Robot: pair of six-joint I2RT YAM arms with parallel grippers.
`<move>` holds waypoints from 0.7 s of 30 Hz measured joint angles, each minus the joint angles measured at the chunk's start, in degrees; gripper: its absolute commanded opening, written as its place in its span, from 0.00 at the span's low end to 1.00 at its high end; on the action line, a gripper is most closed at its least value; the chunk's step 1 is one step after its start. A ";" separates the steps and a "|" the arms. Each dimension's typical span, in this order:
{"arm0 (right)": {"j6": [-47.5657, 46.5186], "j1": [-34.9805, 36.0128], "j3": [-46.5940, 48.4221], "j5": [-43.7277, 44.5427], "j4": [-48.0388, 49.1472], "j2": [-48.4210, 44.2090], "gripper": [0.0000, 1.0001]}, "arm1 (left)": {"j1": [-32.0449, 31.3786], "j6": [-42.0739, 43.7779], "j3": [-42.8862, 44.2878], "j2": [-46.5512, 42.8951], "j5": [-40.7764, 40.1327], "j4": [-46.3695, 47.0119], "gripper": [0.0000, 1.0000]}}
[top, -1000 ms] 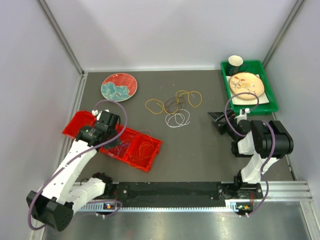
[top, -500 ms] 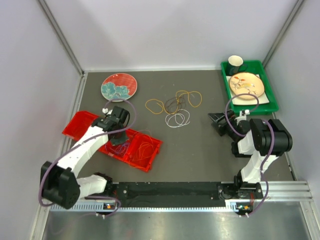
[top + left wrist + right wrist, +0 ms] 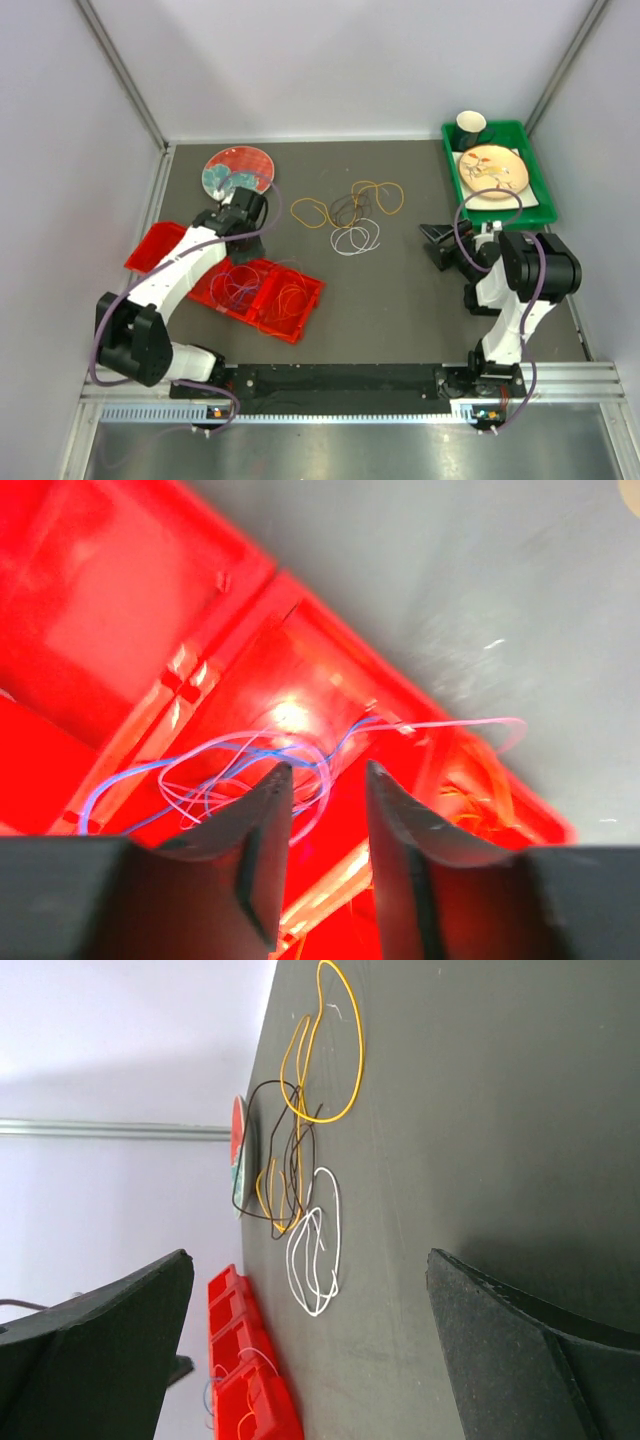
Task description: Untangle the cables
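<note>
Hanging over the red tray (image 3: 150,252) near the table's left edge, the left gripper (image 3: 326,772) has its two fingers (image 3: 262,830) a little way apart. Nothing seems to be pinched between them. Thin blue and pink cables (image 3: 215,770) lie loose in the tray right under the fingers. The right gripper (image 3: 436,243) sits low near the table's right edge. Its jaws are spread wide and it holds nothing.

The tangle of cables (image 3: 350,212) lies on the table (image 3: 400,310), in the middle and closer to the far edge.

What could go wrong? The blue and pink cables curl up close to the left fingers, so a finger could hook one and pull it out of the tray. In the tangle, the dark loop (image 3: 345,208) crosses the orange loop (image 3: 310,212) and the yellow loop (image 3: 388,197). A tug on one could drag the others along. The cables are thin and lie flat, so fingers could slip off one or grab two at once.

Now the count. Two grippers. One red tray, with one bunch of blue and pink cables and one bunch of orange cables (image 3: 292,297) in it. About four loops in the tangle: one orange loop, one dark loop, one yellow loop and one white loop (image 3: 355,239). The white one may be two; I cannot tell. One green tray (image 3: 450,160) in the far right corner, with one cup (image 3: 470,124) and one plate (image 3: 492,165) in it. One second plate (image 3: 225,170) sits near the far left corner.
</note>
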 measured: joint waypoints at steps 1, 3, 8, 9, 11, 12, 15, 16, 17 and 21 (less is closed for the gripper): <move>0.31 -0.11 0.20 -0.28 0.24 0.28 0.99 | 0.00 0.42 2.23 0.02 -0.33 -0.76 0.46; 0.72 -0.20 0.44 -0.55 0.57 0.70 0.99 | 0.00 1.22 6.29 0.02 -1.03 -2.12 0.50; 1.07 -0.20 0.63 -0.66 0.57 0.87 0.99 | 0.00 3.91 9.84 -0.02 -2.58 -2.99 0.64; 1.07 -0.20 0.63 -0.66 0.57 0.87 0.99 | 0.00 4.57 9.84 0.02 -2.45 -3.06 0.65; 1.07 -0.20 0.63 -0.66 0.57 0.87 0.99 | 0.00 6.47 9.84 0.39 -0.85 -2.47 0.67; 1.05 -0.20 0.63 -0.63 0.57 0.87 0.99 | 0.00 7.65 9.84 0.79 0.57 -1.79 0.67; 0.79 -0.15 0.61 -0.50 0.33 0.61 0.99 | -0.02 10.75 9.84 3.28 4.42 1.14 0.68; 0.39 -0.04 0.59 -0.28 -0.11 0.22 0.99 | -0.07 11.61 9.84 4.57 5.46 2.03 0.68; -0.61 0.48 0.57 0.42 -1.38 -0.83 0.99 | -0.22 12.55 9.88 5.99 6.25 2.86 0.68; -9.05 5.99 2.16 9.18 -18.88 -13.57 0.99 | -0.44 14.60 9.92 11.52 8.55 5.05 0.68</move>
